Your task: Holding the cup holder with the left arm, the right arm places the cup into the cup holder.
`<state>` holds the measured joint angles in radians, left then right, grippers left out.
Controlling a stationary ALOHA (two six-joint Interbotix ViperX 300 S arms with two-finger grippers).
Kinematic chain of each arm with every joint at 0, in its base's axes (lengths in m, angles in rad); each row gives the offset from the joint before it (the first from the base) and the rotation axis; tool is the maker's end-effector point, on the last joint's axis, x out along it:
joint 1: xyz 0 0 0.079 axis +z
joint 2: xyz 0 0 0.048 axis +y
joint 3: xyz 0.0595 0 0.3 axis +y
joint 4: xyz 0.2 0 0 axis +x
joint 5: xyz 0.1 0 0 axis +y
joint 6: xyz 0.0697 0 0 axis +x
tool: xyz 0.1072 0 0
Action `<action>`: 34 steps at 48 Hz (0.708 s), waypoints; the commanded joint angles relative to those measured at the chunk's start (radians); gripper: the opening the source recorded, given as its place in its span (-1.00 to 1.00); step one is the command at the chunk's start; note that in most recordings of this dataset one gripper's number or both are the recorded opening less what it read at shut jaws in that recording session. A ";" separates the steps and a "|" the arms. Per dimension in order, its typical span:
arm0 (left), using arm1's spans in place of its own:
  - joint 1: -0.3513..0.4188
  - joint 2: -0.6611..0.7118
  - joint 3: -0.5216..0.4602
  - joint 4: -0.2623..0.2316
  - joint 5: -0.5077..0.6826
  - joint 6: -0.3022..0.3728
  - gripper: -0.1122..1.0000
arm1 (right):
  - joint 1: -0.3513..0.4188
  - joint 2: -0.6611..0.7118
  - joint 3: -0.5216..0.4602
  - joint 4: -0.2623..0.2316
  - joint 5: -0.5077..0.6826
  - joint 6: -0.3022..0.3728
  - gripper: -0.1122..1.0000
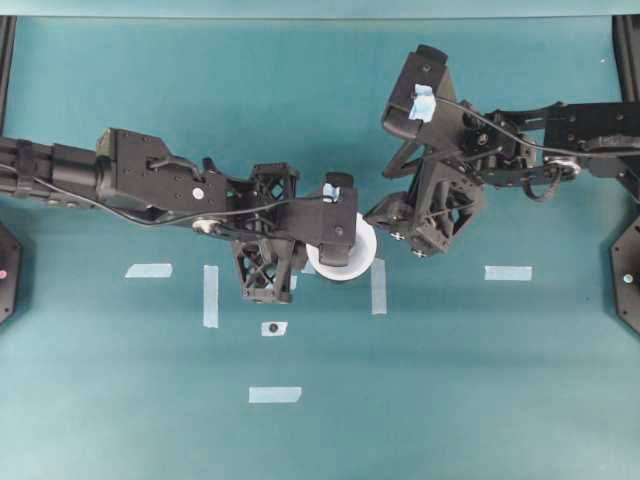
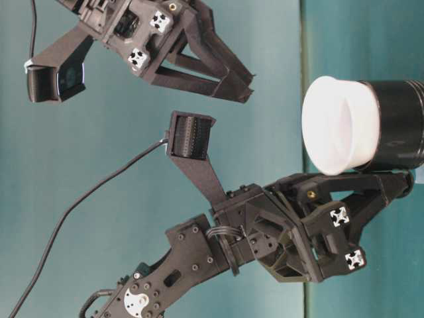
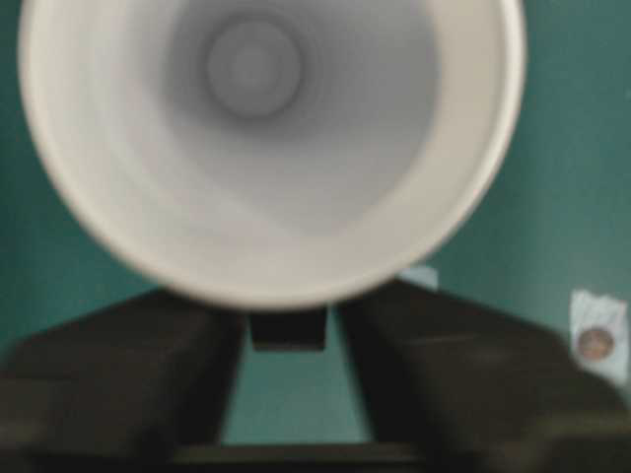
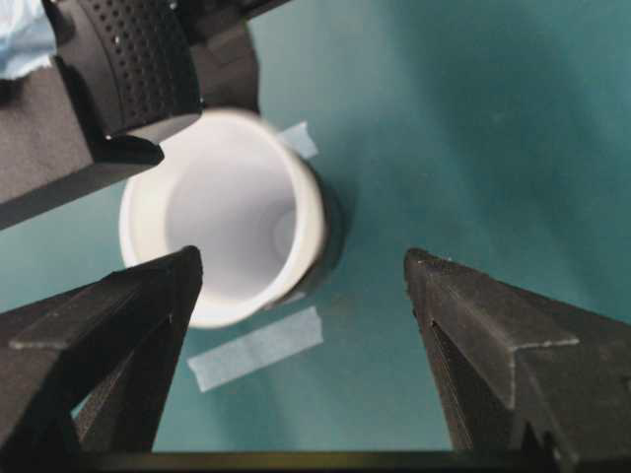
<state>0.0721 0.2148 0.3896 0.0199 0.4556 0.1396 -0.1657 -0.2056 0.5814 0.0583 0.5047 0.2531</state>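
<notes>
Pale-blue tape strips [image 1: 275, 394] lie closest to the front edge of the teal table [image 1: 500, 400]. Just behind them, a tape scrap carries a small dark disc [image 1: 274, 328].

Beyond that, near the middle of the table, the white cup [image 1: 362, 262] is seated in the glossy black cup holder [image 2: 397, 126], with its rim and upper wall standing clear of the holder. Further strips flank it on either side.

The left arm [image 1: 140, 175] reaches in from the left edge. The left gripper [image 3: 286, 325] has its fingers on either side of the holder's stubby handle [image 3: 286, 335]. That view is blurred, so I cannot tell whether the handle is clamped or let go.

Farther back, the right arm [image 1: 560, 130] enters from the right edge. The right gripper [image 4: 301, 261] has its jaws spread wide and carries nothing. It sits just beside the cup, apart from it, on the side toward the right edge.
</notes>
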 commanded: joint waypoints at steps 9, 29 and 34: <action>-0.003 -0.029 -0.015 0.002 -0.003 0.002 0.81 | 0.003 -0.055 -0.005 0.002 -0.008 0.018 0.81; -0.003 -0.046 -0.012 0.002 -0.002 0.003 0.75 | 0.006 -0.055 -0.003 0.002 -0.008 0.017 0.81; -0.002 -0.066 -0.002 0.002 -0.002 0.003 0.75 | 0.009 -0.057 0.003 0.002 -0.008 0.015 0.81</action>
<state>0.0721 0.1994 0.3912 0.0199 0.4571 0.1411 -0.1611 -0.2056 0.5875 0.0598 0.5031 0.2608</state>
